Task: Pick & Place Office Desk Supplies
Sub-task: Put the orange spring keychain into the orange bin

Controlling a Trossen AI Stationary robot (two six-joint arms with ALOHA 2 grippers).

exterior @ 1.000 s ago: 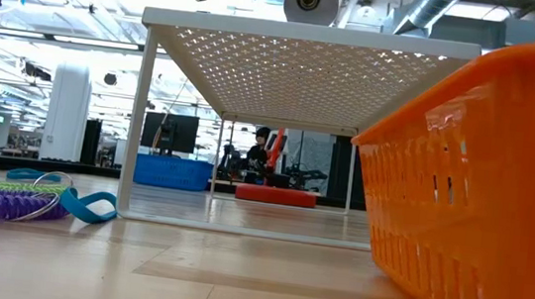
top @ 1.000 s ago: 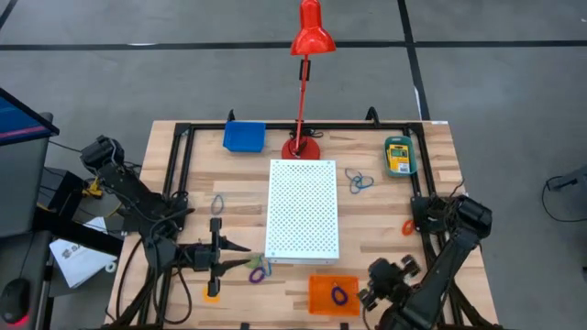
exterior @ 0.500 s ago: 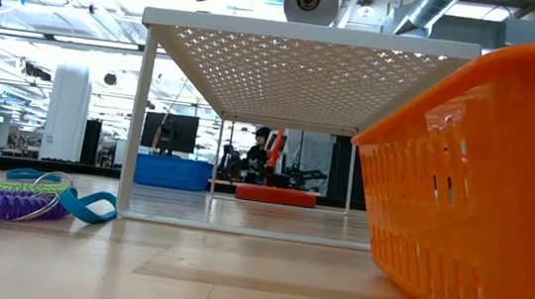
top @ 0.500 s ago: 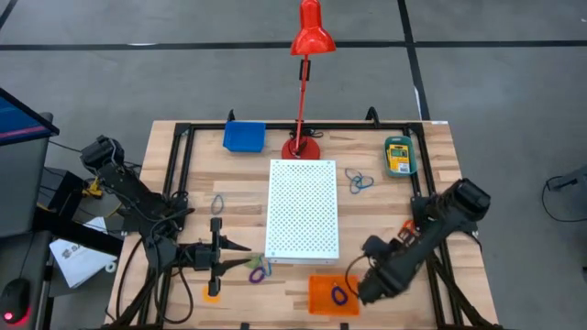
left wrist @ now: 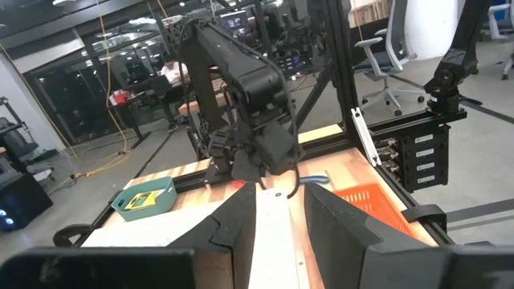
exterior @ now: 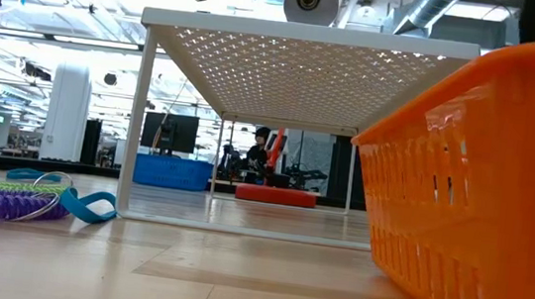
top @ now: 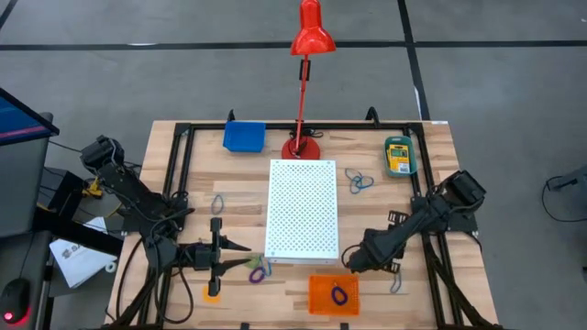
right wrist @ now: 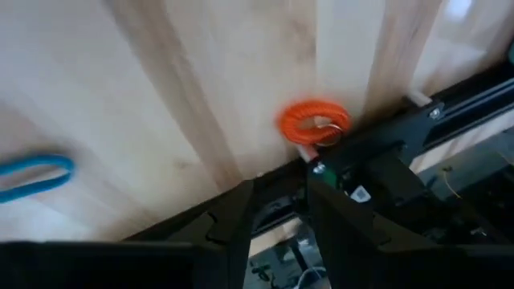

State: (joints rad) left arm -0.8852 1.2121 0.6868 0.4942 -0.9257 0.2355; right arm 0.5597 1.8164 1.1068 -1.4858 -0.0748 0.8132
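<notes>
My right gripper (top: 349, 264) hangs open over bare wood right of the white perforated board (top: 303, 209) and the orange tray (top: 321, 307), which holds a purple loop (top: 340, 295). Its wrist view shows an orange coil loop (right wrist: 315, 122) and a blue loop (right wrist: 32, 177) lying flat on the table, both beyond the gripper (right wrist: 281, 189). My left gripper (top: 246, 247) waits open and level at the board's near left corner, above purple and green loops (top: 260, 269). A crayon box (top: 398, 156) and blue loops (top: 358, 181) lie far right. A blue tray (top: 244, 136) stands at the far edge.
The red desk lamp (top: 301, 142) stands behind the board. A black frame rail (top: 183, 165) runs round the table. In the low view the orange tray's wall (exterior: 482, 192) fills the right, and the board (exterior: 309, 34) stands on legs with room under it.
My right gripper has swung from beside the orange tray toward the table's far side and slightly right, going down and rolling about its own line. The arm now stretches out slanting across the table's right side. Nothing on the table has moved.
</notes>
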